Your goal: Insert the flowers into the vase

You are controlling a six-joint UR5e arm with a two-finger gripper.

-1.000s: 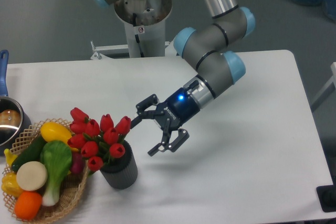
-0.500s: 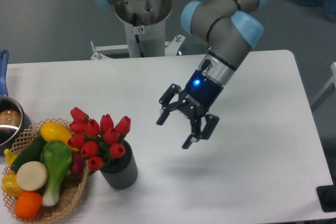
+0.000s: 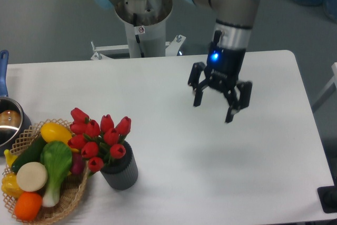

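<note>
— What's the gripper (image 3: 215,110) doing?
— It hangs above the table (image 3: 221,162), toward the back edge and right of the middle, pointing down. Its fingers (image 3: 199,96) are spread wide with nothing between them. A blue light glows on its body.

— And the flowers (image 3: 99,138)?
— Standing in the vase (image 3: 121,169), red buds bunched above the rim and leaning to the left, spreading wider than the vase itself. The vase is upright near the front-left corner, well apart from the gripper.

— Anything beside it?
— A basket (image 3: 68,198) just to its left, at the left edge, with the buds reaching over its near side. It holds toy vegetables (image 3: 45,164): yellow, green, orange and a pale round one.

— And further back?
— A pot (image 3: 9,125) with a blue handle at the left edge, partly cut off by the frame, just behind the basket.
</note>
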